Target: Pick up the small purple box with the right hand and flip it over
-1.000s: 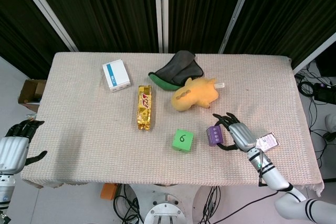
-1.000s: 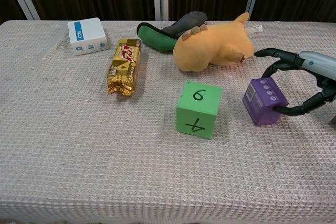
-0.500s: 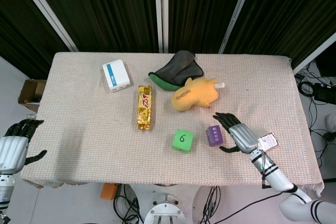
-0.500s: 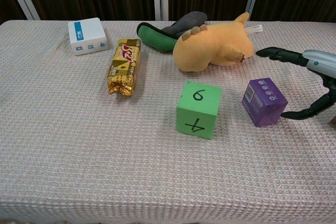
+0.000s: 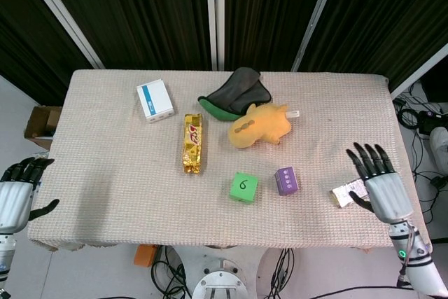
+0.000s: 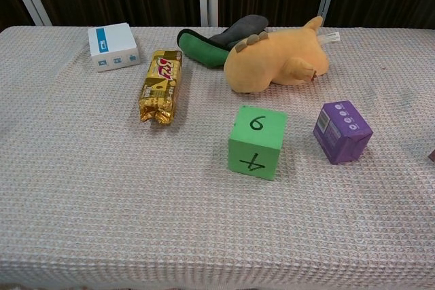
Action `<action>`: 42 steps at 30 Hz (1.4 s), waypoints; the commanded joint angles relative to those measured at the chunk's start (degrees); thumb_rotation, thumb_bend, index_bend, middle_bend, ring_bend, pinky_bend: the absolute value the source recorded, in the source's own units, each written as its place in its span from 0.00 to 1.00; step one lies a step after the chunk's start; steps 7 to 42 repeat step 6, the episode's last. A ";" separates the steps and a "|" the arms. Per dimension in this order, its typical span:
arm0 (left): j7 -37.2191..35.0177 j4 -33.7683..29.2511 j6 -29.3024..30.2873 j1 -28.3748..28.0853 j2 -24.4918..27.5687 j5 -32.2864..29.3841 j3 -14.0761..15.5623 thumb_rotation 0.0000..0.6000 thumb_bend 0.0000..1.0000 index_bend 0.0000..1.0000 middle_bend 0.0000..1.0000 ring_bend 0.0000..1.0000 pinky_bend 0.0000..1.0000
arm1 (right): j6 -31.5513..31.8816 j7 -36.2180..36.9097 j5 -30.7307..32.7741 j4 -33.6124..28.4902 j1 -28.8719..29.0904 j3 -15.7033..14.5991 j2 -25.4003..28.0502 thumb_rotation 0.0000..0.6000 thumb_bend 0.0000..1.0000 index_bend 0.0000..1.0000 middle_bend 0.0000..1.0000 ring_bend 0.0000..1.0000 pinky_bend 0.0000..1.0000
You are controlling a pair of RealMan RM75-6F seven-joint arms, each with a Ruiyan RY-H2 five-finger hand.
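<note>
The small purple box (image 5: 286,181) (image 6: 342,131) rests on the table by itself, to the right of the green cube, and nothing touches it. My right hand (image 5: 376,181) hovers well to the right of the box near the table's right front edge, fingers spread and empty. Off the table's left front corner, my left hand (image 5: 17,192) hangs open, holding nothing. Neither hand shows in the chest view.
A green numbered cube (image 5: 243,187) sits left of the box. Behind it lie a yellow plush toy (image 5: 260,125), a dark green-lined pouch (image 5: 237,92), a gold snack bar (image 5: 192,143) and a white-blue box (image 5: 155,100). A small pink-white packet (image 5: 346,192) lies by my right hand.
My right hand let go of the purple box, opened, and drew back to the right, leaving the chest view. The box stays on the table. The left hand barely moved.
</note>
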 commanded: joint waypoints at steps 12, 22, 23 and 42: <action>0.63 -0.60 -0.18 -0.02 0.03 -0.36 -0.16 1.00 0.00 0.21 0.21 0.15 0.23 | 6.79 2.82 9.34 -0.55 -11.17 1.58 3.98 1.00 0.05 0.00 0.00 0.00 0.00; 0.63 -0.60 -0.18 -0.02 0.03 -0.36 -0.16 1.00 0.00 0.21 0.21 0.15 0.23 | 6.79 2.82 9.34 -0.55 -11.17 1.58 3.98 1.00 0.05 0.00 0.00 0.00 0.00; 0.63 -0.60 -0.18 -0.02 0.03 -0.36 -0.16 1.00 0.00 0.21 0.21 0.15 0.23 | 6.79 2.82 9.34 -0.55 -11.17 1.58 3.98 1.00 0.05 0.00 0.00 0.00 0.00; 0.63 -0.60 -0.18 -0.02 0.03 -0.36 -0.16 1.00 0.00 0.21 0.21 0.15 0.23 | 6.79 2.82 9.34 -0.55 -11.17 1.58 3.98 1.00 0.05 0.00 0.00 0.00 0.00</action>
